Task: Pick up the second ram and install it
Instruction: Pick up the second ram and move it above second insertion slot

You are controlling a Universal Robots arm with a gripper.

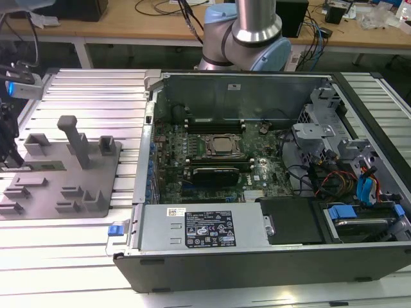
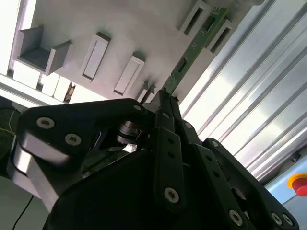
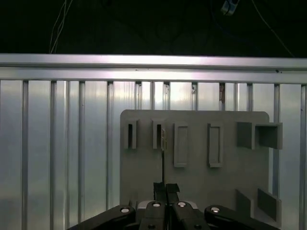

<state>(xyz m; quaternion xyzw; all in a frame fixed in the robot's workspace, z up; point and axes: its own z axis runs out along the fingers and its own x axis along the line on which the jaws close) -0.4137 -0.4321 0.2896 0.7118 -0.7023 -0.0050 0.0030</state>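
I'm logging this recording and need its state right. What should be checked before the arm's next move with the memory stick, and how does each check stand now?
1. Claw lined up with the memory stick: ok. In both wrist views its tips meet the stick's near end.
2. Grip: ok. The claw looks shut on the stick.
3. Stick seated in the grey tray: no. It hangs from the claw above the holders and is already lifted.
4. Computer case open: ok. The board is exposed.
5. Free slot on the board: cannot tell.
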